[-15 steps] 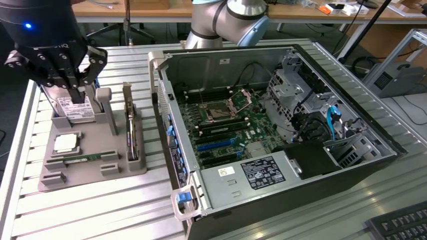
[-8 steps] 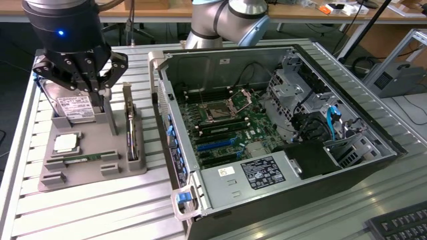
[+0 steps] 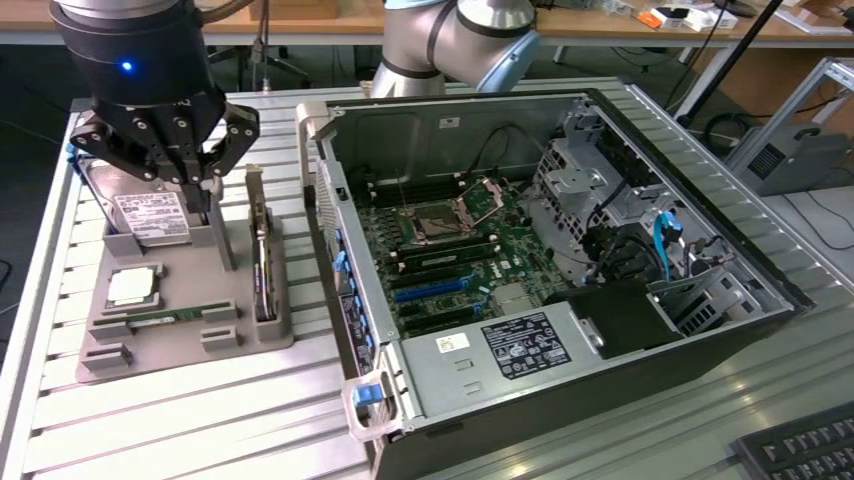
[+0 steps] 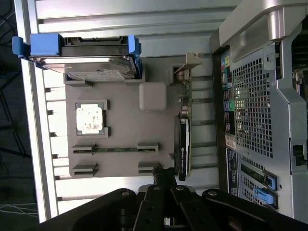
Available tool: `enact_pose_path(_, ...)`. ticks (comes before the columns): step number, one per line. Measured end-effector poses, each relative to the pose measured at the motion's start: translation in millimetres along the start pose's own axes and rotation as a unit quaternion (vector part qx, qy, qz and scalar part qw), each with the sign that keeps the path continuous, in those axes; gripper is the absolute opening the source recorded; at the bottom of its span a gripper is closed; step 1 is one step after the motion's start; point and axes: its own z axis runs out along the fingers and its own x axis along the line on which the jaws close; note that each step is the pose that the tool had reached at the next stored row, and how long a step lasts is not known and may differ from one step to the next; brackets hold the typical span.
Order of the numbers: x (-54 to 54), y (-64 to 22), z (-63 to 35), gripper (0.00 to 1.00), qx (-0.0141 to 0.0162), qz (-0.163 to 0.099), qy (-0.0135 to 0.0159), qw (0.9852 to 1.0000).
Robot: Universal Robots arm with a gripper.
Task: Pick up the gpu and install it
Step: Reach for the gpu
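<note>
Gpu (image 4: 183, 149) upright in tray (image 4: 120, 130), closed hand (image 3: 198, 205) near

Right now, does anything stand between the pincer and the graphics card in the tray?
Nothing visible does. The shut pincer hangs over the grey tray, just beside the graphics card, which stands on edge in its slot.

place: robotics lab | evidence: slatted aluminium bench (image 3: 200, 420); opened computer tower (image 3: 441, 130); wooden desks (image 3: 594, 22) behind; keyboard (image 3: 801, 450)

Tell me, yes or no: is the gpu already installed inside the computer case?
No, the gpu stands on edge in the gray holder outside the computer case.
</note>
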Motion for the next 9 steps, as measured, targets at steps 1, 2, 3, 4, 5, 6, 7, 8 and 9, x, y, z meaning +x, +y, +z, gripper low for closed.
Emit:
enact_pose_path(1,0.0,0.0,0.0,0.11,0.0000,0.000,0.0000,1.0000)
enact_pose_path(2,-4.4,0.3,0.2,0.11,0.0001,0.000,0.0001,1.0000)
enact_pose_path(3,-9.1,0.7,0.6,0.11,0.0000,0.000,0.0000,1.0000)
enact_pose_path(4,-13.6,1.0,0.8,0.11,0.0000,0.000,0.0000,1.0000)
enact_pose_path(5,-18.6,1.4,1.2,0.11,0.0000,0.000,-0.0001,1.0000)
enact_pose_path(6,-22.2,1.6,1.3,0.11,0.0001,0.000,0.0000,1.0000)
enact_pose_path(7,-24.8,1.8,1.4,0.11,0.0000,0.000,0.0000,1.0000)
enact_pose_path(8,-25.5,1.9,1.5,0.11,0.0000,0.000,-0.0001,1.0000)
enact_pose_path(9,-25.5,1.9,1.5,0.11,0.0000,0.000,0.0000,1.0000)
